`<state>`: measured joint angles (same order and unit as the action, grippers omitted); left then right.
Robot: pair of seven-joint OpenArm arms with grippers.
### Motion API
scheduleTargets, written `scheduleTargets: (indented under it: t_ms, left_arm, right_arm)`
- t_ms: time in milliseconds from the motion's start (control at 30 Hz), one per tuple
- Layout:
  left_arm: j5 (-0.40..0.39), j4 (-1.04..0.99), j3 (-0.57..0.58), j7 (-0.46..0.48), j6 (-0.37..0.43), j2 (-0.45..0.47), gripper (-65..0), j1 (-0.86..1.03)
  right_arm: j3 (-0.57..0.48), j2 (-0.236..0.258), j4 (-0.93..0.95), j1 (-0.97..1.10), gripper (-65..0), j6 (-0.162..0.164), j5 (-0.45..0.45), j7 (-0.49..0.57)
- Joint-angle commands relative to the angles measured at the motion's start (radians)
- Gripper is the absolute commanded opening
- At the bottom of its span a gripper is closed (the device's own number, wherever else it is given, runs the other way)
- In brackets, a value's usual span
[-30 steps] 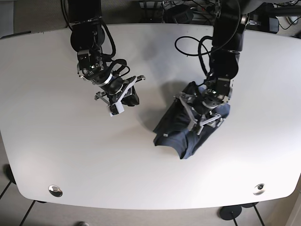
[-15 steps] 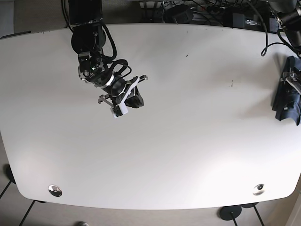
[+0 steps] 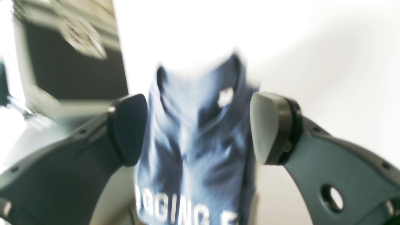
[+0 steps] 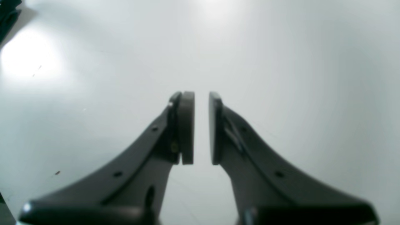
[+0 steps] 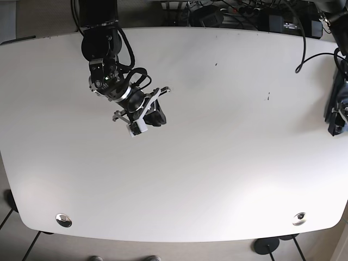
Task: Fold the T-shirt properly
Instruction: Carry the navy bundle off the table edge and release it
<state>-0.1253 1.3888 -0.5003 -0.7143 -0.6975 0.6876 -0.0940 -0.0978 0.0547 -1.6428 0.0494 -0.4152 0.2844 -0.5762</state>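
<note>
The dark blue T-shirt (image 3: 193,140) with white lettering hangs bunched between the pads of my left gripper (image 3: 197,128), which is shut on the thick bundle; that view is blurred. In the base view only a dark strip of the T-shirt (image 5: 336,106) shows at the far right edge, near the table's side, with my left gripper (image 5: 338,122) mostly cut off. My right gripper (image 5: 142,120) hovers over the table's left half. Its pads (image 4: 187,128) stand almost together, with nothing between them.
The white table (image 5: 217,163) fills the base view, with small dark specks near the right. Cables and dark equipment (image 5: 234,13) crowd the far edge. A dark box (image 3: 72,68) shows beside the shirt in the left wrist view.
My left arm carried the T-shirt from the table's middle right out to the far right edge, then slightly further. The right arm barely shifted.
</note>
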Motion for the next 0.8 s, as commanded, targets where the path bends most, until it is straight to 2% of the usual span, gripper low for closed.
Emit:
scheduleTargets:
  t_ms: [33, 133, 233, 300, 367, 400, 467, 533, 633, 733, 800]
  left_arm:
    - [-0.001, 0.166, 0.002, -0.001, 0.000, -0.072, -17.4, 0.023]
    - [-0.001, 0.315, 0.052, -0.001, 0.000, -0.200, -17.4, 0.044]
    - [-0.001, 0.444, 0.200, 0.000, 0.002, -0.311, -17.4, 0.107]
    - [0.009, 0.481, 0.257, 0.000, 0.003, -0.400, -17.6, 0.119]
    - [0.071, 0.508, 0.282, -0.001, 0.016, -0.474, -21.9, 0.161]
    - [0.121, 0.521, 0.335, 0.002, 0.014, -0.517, -24.9, 0.188]
    - [0.183, 0.528, 0.437, 0.008, 0.025, -0.530, -26.1, 0.254]
    - [0.212, 0.551, 0.480, 0.045, 0.039, -0.550, -27.6, 0.313]
    - [0.272, 0.561, 0.487, 0.183, 0.134, -0.606, -28.9, 0.442]
    - [0.332, 0.561, 0.487, 0.307, 0.244, -0.639, -28.9, 0.563]
    - [0.347, 0.574, 0.486, 0.387, 0.352, -0.644, -29.0, 0.658]
  right_arm:
    - [0.002, 0.003, -0.060, 0.008, -57.5, -0.006, 0.009, 0.025]
    - [0.003, 0.038, -0.099, 0.040, -57.7, -0.004, 0.011, 0.025]
    - [0.008, 0.081, -0.119, 0.071, -57.7, -0.003, 0.011, 0.026]
    - [0.062, 0.090, -0.119, 0.085, -57.7, -0.006, 0.011, 0.026]
    - [0.112, 0.093, -0.119, 0.111, -57.7, -0.007, 0.011, 0.026]
    - [0.151, 0.096, -0.130, 0.120, -57.7, -0.007, 0.009, 0.026]
    - [0.178, 0.132, -0.145, 0.146, -57.7, -0.009, 0.009, 0.026]
    - [0.180, 0.170, -0.179, 0.180, -57.7, -0.009, 0.011, 0.026]
    - [0.188, 0.195, -0.230, 0.251, -57.7, -0.009, 0.011, 0.026]
    - [0.188, 0.196, -0.285, 0.332, -57.7, -0.009, 0.011, 0.026]
    - [0.188, 0.195, -0.325, 0.409, -57.7, -0.009, 0.011, 0.026]
